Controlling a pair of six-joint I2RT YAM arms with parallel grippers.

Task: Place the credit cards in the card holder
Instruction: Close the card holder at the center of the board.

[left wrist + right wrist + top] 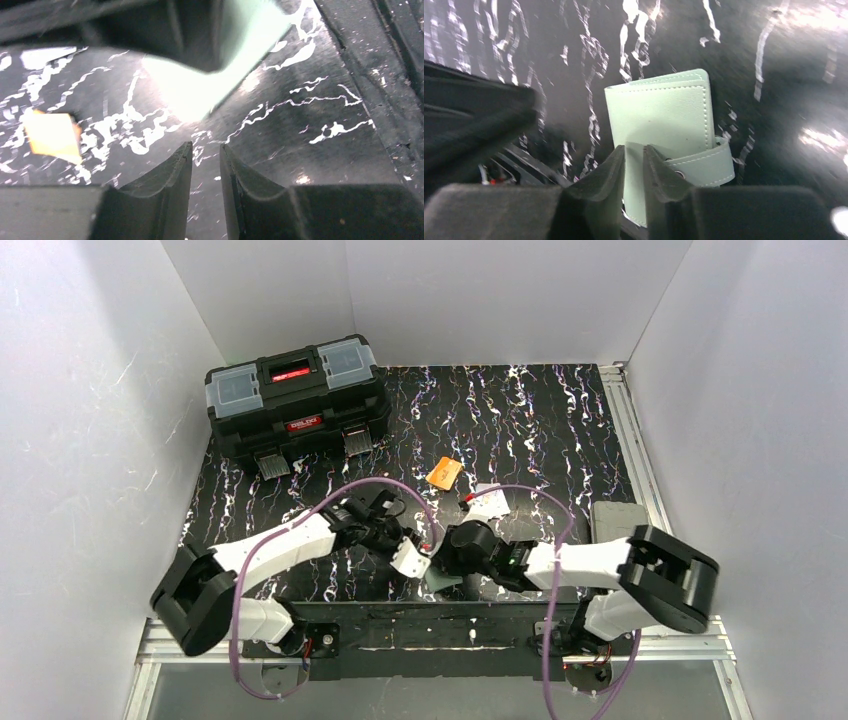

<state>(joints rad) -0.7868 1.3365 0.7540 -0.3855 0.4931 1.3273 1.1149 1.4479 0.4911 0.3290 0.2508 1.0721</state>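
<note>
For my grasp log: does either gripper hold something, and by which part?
Left gripper: nothing. Right gripper: fingers at the edge of the card holder, beside its strap; whether they grip it cannot be told.

The left tool (206, 155) and right tool (634, 155) crowd nose to nose over the card holder (659, 115), blocking each other. A black toolbox (295, 405) fills the far-left corner of the surface (540, 420); its far right is passable.

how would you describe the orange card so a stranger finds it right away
Start at the big black toolbox at the far left of the marbled table. To its right, toward the table's middle, lie two small cards; the orange card is the one closer to the toolbox. Its neighbour, the white card, is pale, so the bright orange colour settles it.
</note>
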